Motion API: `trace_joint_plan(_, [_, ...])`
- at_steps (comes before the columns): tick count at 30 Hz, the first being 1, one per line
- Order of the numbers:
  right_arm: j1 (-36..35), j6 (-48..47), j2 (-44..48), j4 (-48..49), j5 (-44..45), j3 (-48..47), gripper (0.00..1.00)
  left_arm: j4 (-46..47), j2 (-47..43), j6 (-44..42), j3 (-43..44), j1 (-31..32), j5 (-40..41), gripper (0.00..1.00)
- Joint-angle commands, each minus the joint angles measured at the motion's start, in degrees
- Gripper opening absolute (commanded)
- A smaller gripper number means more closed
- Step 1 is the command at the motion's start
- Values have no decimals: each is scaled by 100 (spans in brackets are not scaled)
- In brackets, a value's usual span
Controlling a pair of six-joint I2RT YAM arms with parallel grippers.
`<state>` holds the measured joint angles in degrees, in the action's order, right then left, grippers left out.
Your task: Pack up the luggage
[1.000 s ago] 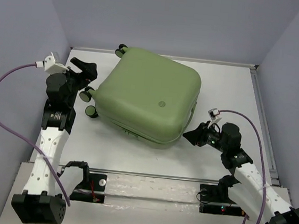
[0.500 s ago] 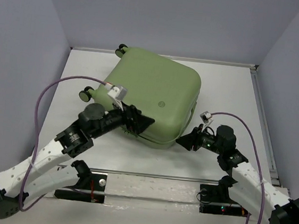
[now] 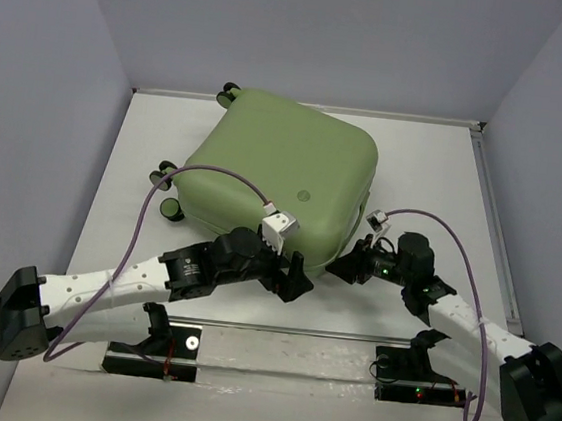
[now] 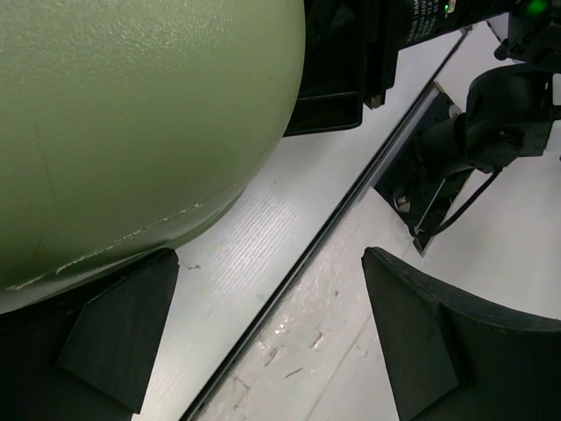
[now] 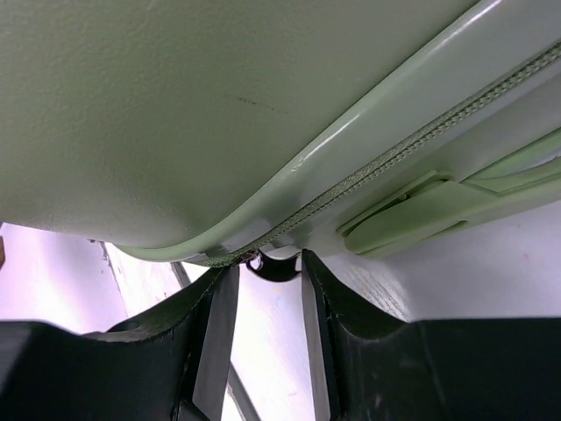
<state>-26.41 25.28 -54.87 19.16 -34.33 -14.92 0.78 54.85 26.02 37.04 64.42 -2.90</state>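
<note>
The luggage point(image 3: 275, 175), a pale green hard-shell suitcase, lies shut in the middle of the table, its wheels point(image 3: 168, 173) to the left. My left gripper point(image 3: 294, 275) hangs low by the near corner, open wide over bare table, one finger point(image 4: 114, 338) just under the shell point(image 4: 131, 114). My right gripper point(image 3: 346, 266) is at the near right corner. There its fingers point(image 5: 351, 333) stand a little apart below the zipper point(image 5: 394, 167), with a dark zipper pull point(image 5: 273, 266) across the gap at their tips. I cannot see whether they pinch it.
A dark rail point(image 3: 289, 330) runs across the near edge in front of both arm mounts point(image 3: 415, 370). Grey walls close in the table on three sides, and a raised rim point(image 3: 491, 223) lines its right side. The left arm's purple cable point(image 3: 194, 176) arcs over the suitcase's near left.
My left arm has swung from the suitcase's far left side down and across to its near corner, still open. The right gripper has crept left toward that corner.
</note>
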Motion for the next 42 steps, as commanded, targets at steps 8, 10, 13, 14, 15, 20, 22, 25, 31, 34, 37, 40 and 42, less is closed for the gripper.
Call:
trace_joint_plan(8, [-180,3,-121,932,400,77,12,643,377,87,128,26,737,98])
trace_joint_plan(10, [-416,47,11,775,531,94,7,757,412,105,155,18,861,98])
trace_joint_plan(13, [-759,153,160,511,865,112,7,1003,474,123,225,18,1045,98])
trace_joint_plan(14, [-1012,205,222,319,1084,129,7,1038,552,140,269,18,1089,98])
trace_joint_plan(15, [-1145,327,327,230,1199,173,7,1082,588,149,382,9,1176,98])
trace_joint_plan(20, [-2419,830,847,-272,2192,507,7,1302,816,131,700,9,1283,98])
trace_joint_plan(22, [-2910,1005,1031,-430,2525,525,7,1302,887,105,849,9,1379,98])
trace_joint_plan(25, [-3369,1128,987,-518,2659,402,7,1267,1001,61,1086,18,1555,98])
trace_joint_plan(31, [-4722,1338,-285,-92,3871,-371,7,1328,1274,61,1490,-53,1556,98])
trace_joint_plan(34, [-4777,1741,-1050,1573,4433,-249,7,1504,1291,183,1569,-53,1380,97])
trace_joint_plan(37, [-4777,2024,-1832,2983,5319,-99,7,1540,1256,403,1710,-79,1423,97])
trace_joint_plan(40, [-4777,2279,-2063,3278,5769,6,7,1163,1125,535,2044,-158,1590,99])
trace_joint_plan(42, [-4777,2350,-1993,3244,6016,103,7,856,958,597,2158,-499,1468,99])
